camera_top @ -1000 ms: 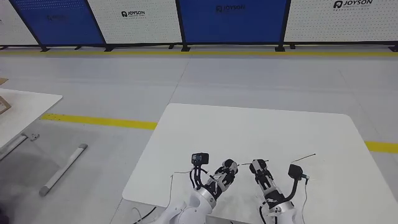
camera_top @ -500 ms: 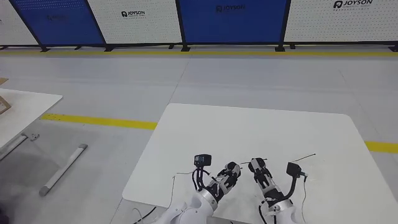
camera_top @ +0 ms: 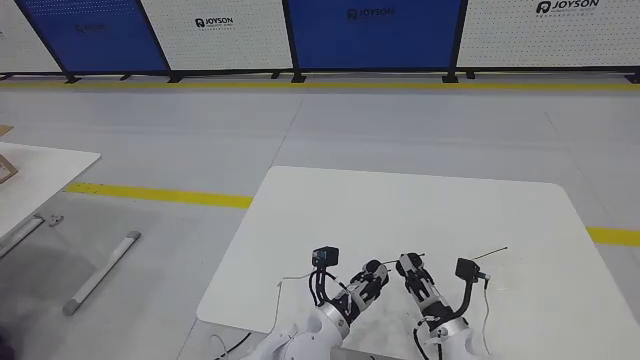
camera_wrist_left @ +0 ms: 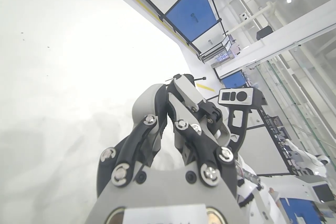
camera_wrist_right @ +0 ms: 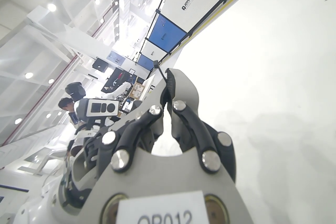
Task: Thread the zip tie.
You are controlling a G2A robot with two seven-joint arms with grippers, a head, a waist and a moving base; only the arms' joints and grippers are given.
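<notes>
Left gripper [camera_top: 373, 272], fingers closed (on what, I cannot tell), sits just at 9 o'clock of the right gripper [camera_top: 406, 263], which pinches the zip tie [camera_wrist_right: 160, 71]; its strap runs roughly 9-to-3 past both fingertips.

zip tie [camera_wrist_right: 159, 68] partly hidden inside right pincer [camera_wrist_right: 168, 82]; thin but can be traced from top view
</notes>
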